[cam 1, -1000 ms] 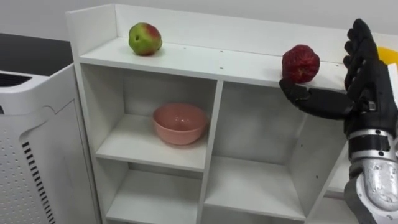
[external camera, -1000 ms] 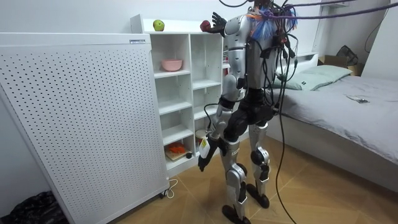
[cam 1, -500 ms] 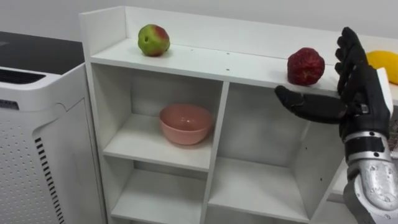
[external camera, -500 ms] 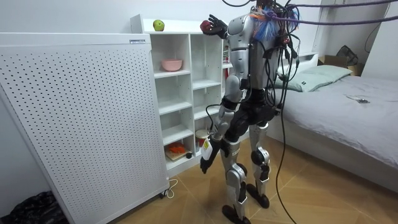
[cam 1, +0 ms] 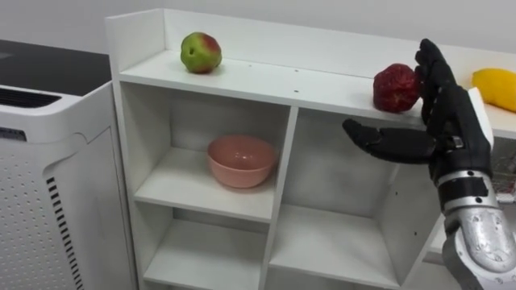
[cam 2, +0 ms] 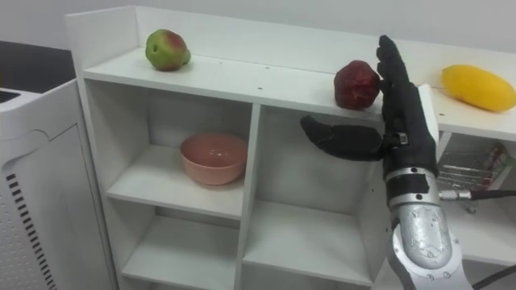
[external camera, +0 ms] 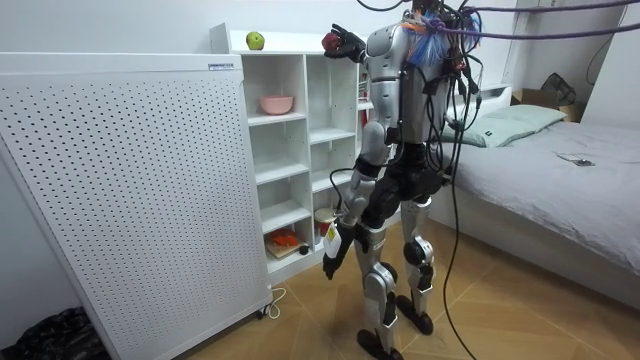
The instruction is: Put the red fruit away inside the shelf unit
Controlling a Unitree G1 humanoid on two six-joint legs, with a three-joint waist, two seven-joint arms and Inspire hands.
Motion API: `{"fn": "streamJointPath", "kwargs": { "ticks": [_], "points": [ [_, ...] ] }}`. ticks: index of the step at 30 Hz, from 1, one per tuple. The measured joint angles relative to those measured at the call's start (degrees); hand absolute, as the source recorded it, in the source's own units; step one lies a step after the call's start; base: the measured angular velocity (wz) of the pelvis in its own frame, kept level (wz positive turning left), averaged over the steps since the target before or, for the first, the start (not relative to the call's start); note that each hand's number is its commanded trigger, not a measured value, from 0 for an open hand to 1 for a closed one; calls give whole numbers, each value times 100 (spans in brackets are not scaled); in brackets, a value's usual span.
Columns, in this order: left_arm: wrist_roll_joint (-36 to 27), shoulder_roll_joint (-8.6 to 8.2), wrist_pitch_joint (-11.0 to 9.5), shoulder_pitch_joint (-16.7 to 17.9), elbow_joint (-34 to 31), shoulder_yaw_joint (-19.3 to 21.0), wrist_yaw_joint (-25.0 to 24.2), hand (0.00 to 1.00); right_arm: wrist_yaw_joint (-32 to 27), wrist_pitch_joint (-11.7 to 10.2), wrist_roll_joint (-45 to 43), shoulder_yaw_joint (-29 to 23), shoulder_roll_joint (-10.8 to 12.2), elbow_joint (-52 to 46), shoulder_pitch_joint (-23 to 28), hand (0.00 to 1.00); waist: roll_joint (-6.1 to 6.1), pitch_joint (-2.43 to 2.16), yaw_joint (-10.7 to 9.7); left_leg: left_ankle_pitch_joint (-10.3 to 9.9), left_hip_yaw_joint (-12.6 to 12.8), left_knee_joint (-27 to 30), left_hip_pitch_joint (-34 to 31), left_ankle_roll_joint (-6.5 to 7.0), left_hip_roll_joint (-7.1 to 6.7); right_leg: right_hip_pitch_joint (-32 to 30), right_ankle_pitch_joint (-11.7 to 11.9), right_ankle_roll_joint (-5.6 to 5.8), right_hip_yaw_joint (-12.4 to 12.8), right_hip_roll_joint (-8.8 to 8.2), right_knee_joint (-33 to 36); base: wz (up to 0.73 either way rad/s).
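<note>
A dark red fruit (cam 1: 395, 87) sits near the front edge of the white closet's top shelf (cam 1: 274, 80). My right hand (cam 1: 447, 121) is raised beside it and open. Its straight fingers stand close against the fruit's right side, and the thumb points left below the shelf edge. A green and red apple (cam 1: 200, 51) lies at the shelf's left end. A yellow fruit (cam 2: 477, 87) lies to the right of the hand. In the room view my left hand (external camera: 330, 262) hangs low by my thigh as I stand upright before the closet.
A pink bowl (cam 1: 241, 159) sits in the upper left compartment. The compartments below and beside it look bare. A wire basket (cam 2: 476, 169) shows at the right. A white perforated panel (cam 1: 48, 185) stands left of the closet, and a bed (external camera: 560, 170) is behind me.
My right hand has moved left along the shelf edge until its fingers stand beside the red fruit. The fruit has stayed in place. The camera shifted a little.
</note>
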Motion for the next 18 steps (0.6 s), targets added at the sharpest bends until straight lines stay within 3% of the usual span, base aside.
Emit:
{"fn": "streamJointPath", "kwargs": {
  "ticks": [18],
  "points": [
    [108,25,28,15,-124,1,-144,0,-59,1,-20,12,-62,24,-182,100,-19,2,6,0,-8,-14,3,-1,0,1,0,0,-8,3,-3,0]
  ]
}}
